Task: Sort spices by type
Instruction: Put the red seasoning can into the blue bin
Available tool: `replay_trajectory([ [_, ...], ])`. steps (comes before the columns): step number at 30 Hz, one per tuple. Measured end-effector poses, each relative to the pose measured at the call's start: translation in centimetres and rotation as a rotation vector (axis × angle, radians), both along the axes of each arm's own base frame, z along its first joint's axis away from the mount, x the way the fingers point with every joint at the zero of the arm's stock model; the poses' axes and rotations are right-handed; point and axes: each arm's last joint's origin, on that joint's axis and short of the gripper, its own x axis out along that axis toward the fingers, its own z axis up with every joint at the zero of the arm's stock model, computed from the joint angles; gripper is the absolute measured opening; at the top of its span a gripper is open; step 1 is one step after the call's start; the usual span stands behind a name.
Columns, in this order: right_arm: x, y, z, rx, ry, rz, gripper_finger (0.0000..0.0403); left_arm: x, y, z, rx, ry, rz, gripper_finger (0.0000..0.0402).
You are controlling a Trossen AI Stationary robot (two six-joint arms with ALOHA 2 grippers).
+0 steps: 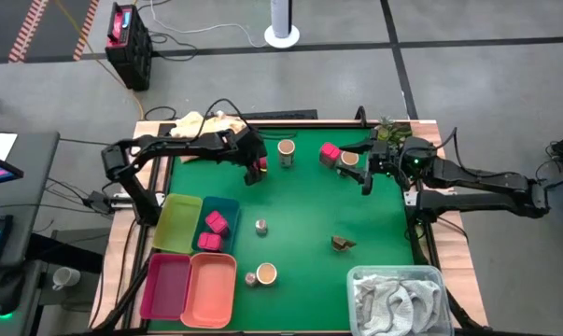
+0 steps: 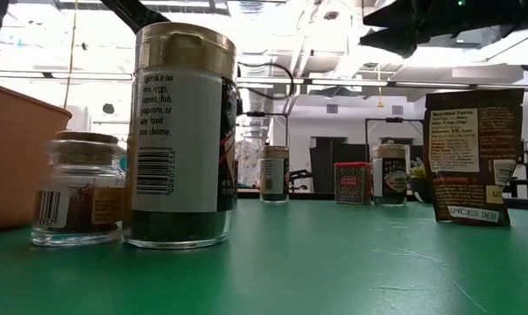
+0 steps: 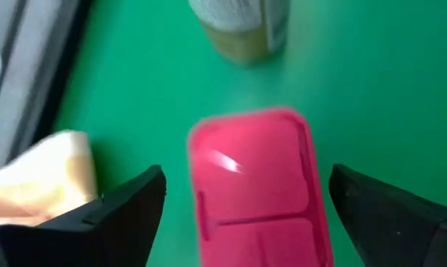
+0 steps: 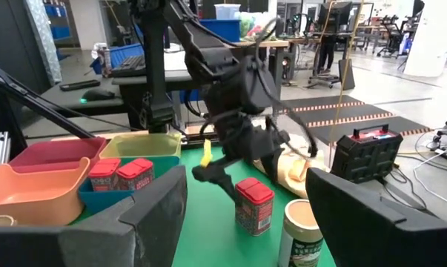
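My left gripper [image 1: 255,172] hangs open over a pink-red packet [image 1: 260,165] on the far-left part of the green mat. In the left wrist view its fingers stand on either side of the packet [image 3: 256,185] without touching it. A tan-lidded jar [image 1: 286,149] stands just beyond. My right gripper [image 1: 366,179] is open at the far right, beside another jar [image 1: 349,161] and packet [image 1: 330,152]. Two packets [image 1: 212,231] lie in the teal tray. A tan-lidded jar [image 1: 266,273], a small jar [image 1: 250,278], a grey-capped jar [image 1: 260,226] and a brown piece [image 1: 343,244] stand on the mat.
Yellow-green [image 1: 175,222], teal [image 1: 227,210], pink [image 1: 165,285] and orange [image 1: 213,287] trays sit at the near left. A clear bin with a grey-white towel [image 1: 398,299] is at the near right. A yellow cloth [image 1: 202,121] lies on the far-left edge. The mat's middle [image 1: 309,210] holds the grey-capped jar.
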Motion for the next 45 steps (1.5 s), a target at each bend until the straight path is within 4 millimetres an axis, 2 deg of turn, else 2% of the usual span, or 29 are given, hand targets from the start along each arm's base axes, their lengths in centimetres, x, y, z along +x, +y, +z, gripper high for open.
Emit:
replay_trajectory([
  [3, 0.0, 0.0, 0.0, 0.0, 0.0, 0.0, 0.0303, 0.0, 0.0, -0.6, -0.009, 0.032, -0.009, 0.0354],
  [6, 0.0, 0.0, 0.0, 0.0, 0.0, 0.0, 0.0303, 0.0, 0.0, -0.5, -0.008, 0.033, -0.01, 0.0325],
  [13, 0.0, 0.0, 0.0, 0.0, 0.0, -0.001, 0.0303, -0.2, -0.2, -0.5, -0.043, 0.044, -0.034, 0.0203],
  [17, 0.0, 0.0, 0.0, 0.001, 0.003, -0.009, 0.0303, -0.5, -0.5, -0.1, -0.096, 0.067, -0.039, 0.0203],
  [19, 0.0, 0.0, 0.0, 0.001, 0.005, -0.009, 0.0303, -0.8, -0.9, 1.0, -0.125, 0.107, -0.051, 0.0203],
  [21, 0.0, 0.0, -0.1, 0.003, 0.012, -0.009, 0.0303, -1.1, -1.7, 3.3, -0.123, 0.104, -0.075, 0.0203],
  [25, 0.0, 0.0, -0.2, 0.005, 0.019, -0.01, 0.0303, -2.6, -5.0, 8.2, -0.098, 0.071, -0.179, 0.0203],
  [28, 0.0, 0.0, -0.2, 0.005, 0.019, -0.01, 0.0303, -4.3, -7.8, 10.2, -0.12, 0.044, -0.222, 0.0203],
  [31, 0.0, 0.0, -0.2, 0.006, 0.02, -0.01, 0.0303, -6.2, -10.0, 11.3, -0.145, 0.001, -0.228, 0.0203],
  [37, 0.0, 0.0, -0.2, 0.015, 0.014, -0.011, 0.0303, -9.2, -13.3, 9.9, -0.193, -0.016, -0.264, 0.0203],
  [42, 0.0, 0.0, -0.1, 0.035, 0.008, -0.01, 0.0303, -10.8, -13.9, 7.2, -0.123, 0.034, -0.207, 0.0203],
  [45, 0.0, 0.0, -0.1, 0.044, 0.005, -0.01, 0.0303, -11.6, -13.9, 6.4, -0.101, 0.017, -0.205, 0.0207],
])
